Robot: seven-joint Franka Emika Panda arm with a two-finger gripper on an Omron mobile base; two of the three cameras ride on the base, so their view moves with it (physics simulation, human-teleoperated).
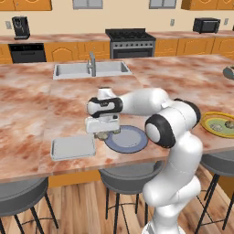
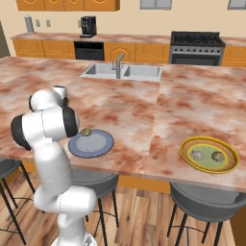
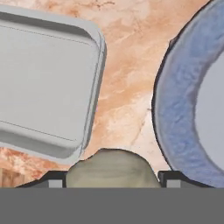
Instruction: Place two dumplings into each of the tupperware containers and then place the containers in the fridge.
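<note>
My gripper [image 1: 103,133] hangs low over the counter, between the pale grey tupperware container [image 1: 73,147] and the round blue-grey plate [image 1: 128,139]. It is shut on one tan-olive dumpling [image 3: 111,168], which sits between the two dark fingertips [image 3: 173,178]. The hand view has the container [image 3: 43,87] at the left, with nothing in it, and the plate's rim [image 3: 175,109] at the right. A second dumpling [image 2: 86,131] lies at the far rim of the blue-grey plate [image 2: 96,146]. Two more dumplings [image 2: 198,155] rest on a yellow-rimmed plate [image 2: 210,166]. The fridge is out of view.
A sink with a faucet [image 1: 91,64] is set into the island behind the work spot. A dark object [image 1: 228,72] shows at the right edge of the counter. Stools [image 1: 130,176] stand under the near counter edge. A stove [image 1: 130,41] and orange cabinets line the back wall.
</note>
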